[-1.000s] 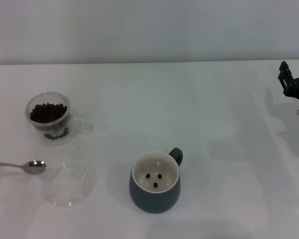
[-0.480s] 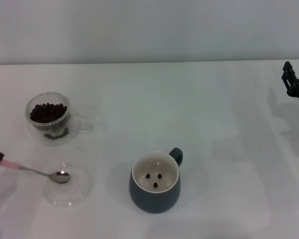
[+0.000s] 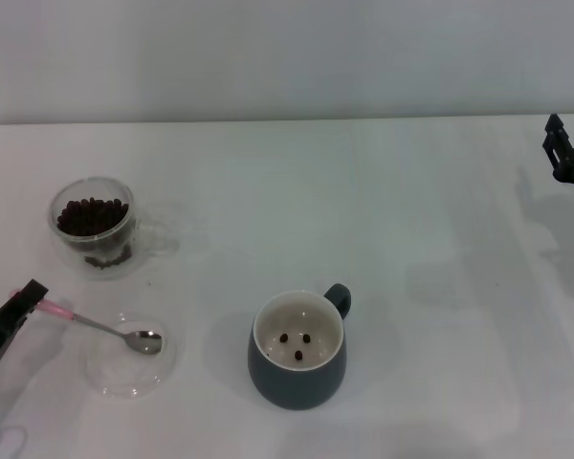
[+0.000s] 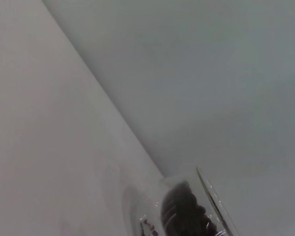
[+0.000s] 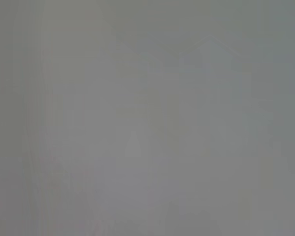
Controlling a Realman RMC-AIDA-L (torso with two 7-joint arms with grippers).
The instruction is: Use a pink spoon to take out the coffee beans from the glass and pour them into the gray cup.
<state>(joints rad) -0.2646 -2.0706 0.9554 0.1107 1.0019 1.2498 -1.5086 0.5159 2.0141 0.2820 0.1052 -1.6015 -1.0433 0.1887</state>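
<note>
My left gripper (image 3: 24,304) at the left edge of the head view is shut on the pink handle of the pink spoon (image 3: 105,330). The spoon's metal bowl sits over the flat clear saucer (image 3: 124,373). The glass (image 3: 94,229) with coffee beans (image 3: 91,215) stands behind it, and also shows in the left wrist view (image 4: 196,211). The gray cup (image 3: 298,352) stands at the front middle with three beans (image 3: 298,344) inside. My right gripper (image 3: 572,143) is parked at the far right edge.
The white table (image 3: 411,239) runs back to a pale wall. The right wrist view shows only a blank grey surface.
The spoon has moved right, from beside the saucer to over it. My left gripper has come into view holding its pink handle. The right gripper has shifted slightly right.
</note>
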